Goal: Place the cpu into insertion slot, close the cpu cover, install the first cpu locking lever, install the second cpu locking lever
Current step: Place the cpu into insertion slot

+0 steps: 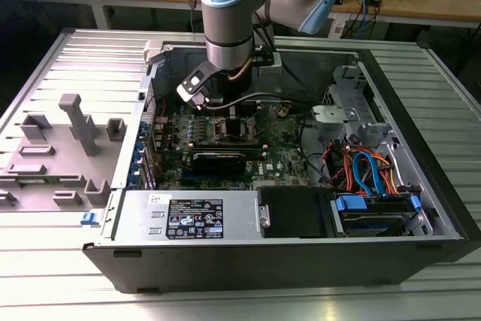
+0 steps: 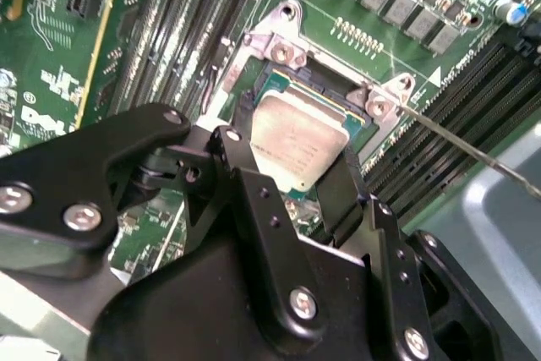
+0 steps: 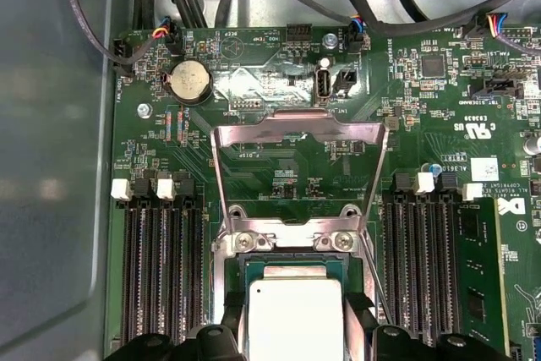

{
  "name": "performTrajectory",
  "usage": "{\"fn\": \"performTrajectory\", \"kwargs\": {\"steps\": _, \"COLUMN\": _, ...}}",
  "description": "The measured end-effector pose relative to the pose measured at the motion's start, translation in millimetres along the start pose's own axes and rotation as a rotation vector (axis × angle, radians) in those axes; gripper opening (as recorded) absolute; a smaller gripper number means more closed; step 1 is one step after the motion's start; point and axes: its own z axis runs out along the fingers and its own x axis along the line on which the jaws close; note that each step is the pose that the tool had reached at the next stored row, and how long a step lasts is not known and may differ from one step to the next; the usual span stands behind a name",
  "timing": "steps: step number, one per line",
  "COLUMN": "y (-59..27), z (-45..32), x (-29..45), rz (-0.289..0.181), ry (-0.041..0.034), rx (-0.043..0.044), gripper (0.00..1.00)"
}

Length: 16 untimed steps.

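The cpu (image 2: 297, 156) (image 3: 295, 320), a silvery square chip, sits between my gripper's (image 2: 296, 137) (image 3: 296, 327) two black fingers (image 2: 239, 151), which press on its opposite edges. It is at the socket (image 3: 254, 270) on the green motherboard (image 1: 282, 159), level with the socket frame; I cannot tell whether it is seated. The cpu cover (image 3: 297, 134), a thin metal frame, stands flipped up behind the socket. A thin wire locking lever (image 2: 461, 143) (image 3: 373, 287) sticks out, raised, beside the socket. In the exterior view my gripper (image 1: 228, 116) reaches down into the open computer case.
Black memory slots (image 3: 161, 276) (image 3: 418, 268) flank the socket. A memory stick (image 3: 478, 276) stands in one row. Cables (image 1: 368, 171) and a drive bay fill the case toward the exterior view's right. A grey fixture tray (image 1: 68, 148) lies at the exterior view's left.
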Motion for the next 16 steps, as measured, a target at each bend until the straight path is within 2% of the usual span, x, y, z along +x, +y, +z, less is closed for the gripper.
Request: {"fn": "performTrajectory", "kwargs": {"steps": 16, "y": 0.0, "z": 0.3, "x": 0.1, "rz": 0.0, "ry": 0.0004, "rx": -0.0002, "gripper": 0.54}}
